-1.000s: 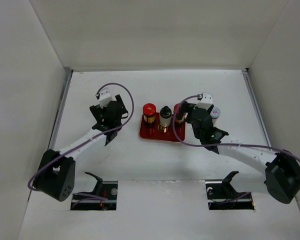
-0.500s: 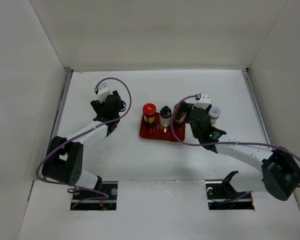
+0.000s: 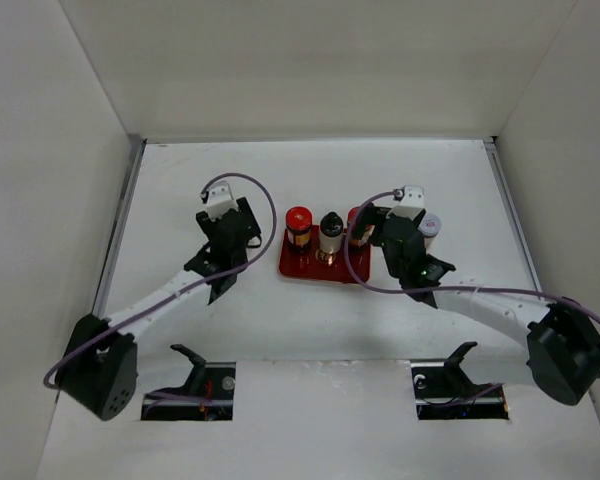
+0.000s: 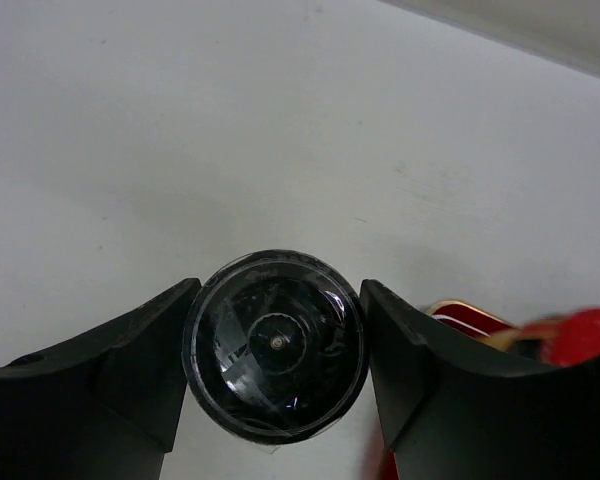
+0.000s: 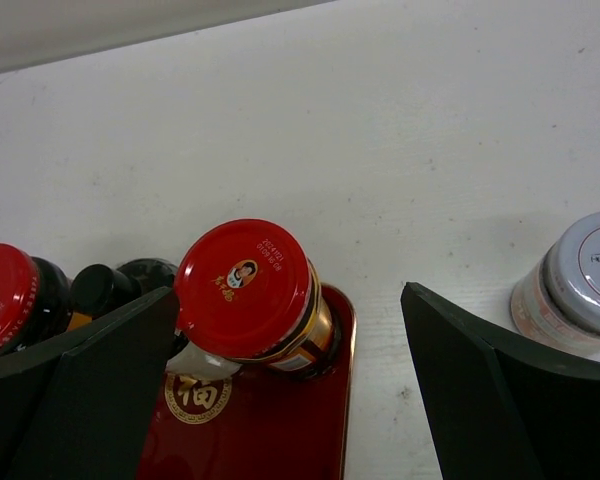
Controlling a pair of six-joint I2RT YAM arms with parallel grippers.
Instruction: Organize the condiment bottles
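The right fingers [image 5: 460, 370] gape wide around a red-capped jar [image 5: 242, 290] on the tray's [image 5: 280, 430] right end while, left of it, the left fingers [image 4: 110, 370] pinch a dark round-topped bottle [image 4: 275, 345] (glass, I'd guess: stiff, slick, breakable), so hold the body just under the cap.

Grey-capped bottle [image 5: 580, 275] cut off at rt edge, red cap [image 4: 580, 335] blurred, body of black-lidded jar [image 4: 275, 345] hidden.
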